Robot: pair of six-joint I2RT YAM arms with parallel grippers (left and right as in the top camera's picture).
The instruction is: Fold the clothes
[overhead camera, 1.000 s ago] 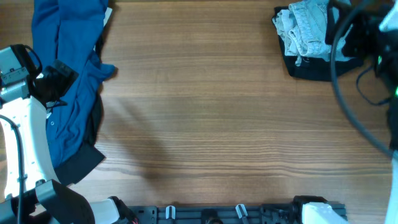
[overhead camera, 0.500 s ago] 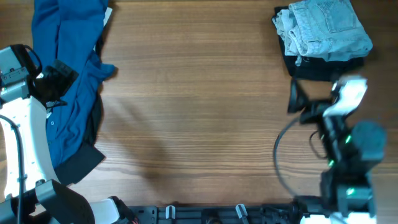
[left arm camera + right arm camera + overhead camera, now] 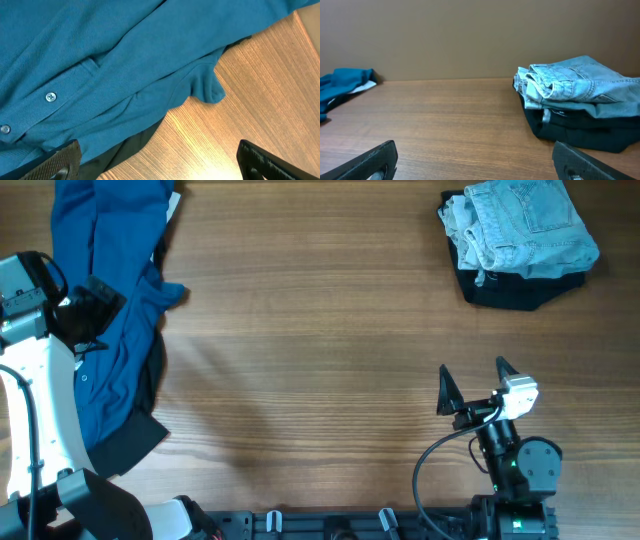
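Right gripper [image 3: 474,377]: jaws apart, empty; folded denim shorts [image 3: 525,225] lie well ahead. Left gripper [image 3: 160,166]: jaws apart, above shirt [image 3: 100,60].

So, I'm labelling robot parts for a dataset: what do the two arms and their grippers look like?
Left arm: white curved shells, thin black cable, black left gripper. Right arm: mostly black, white wrist block, looping black cable, small green lights. The right gripper has two black pointed fingers.

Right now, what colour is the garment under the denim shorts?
Black garment; clearest in the right wrist view.
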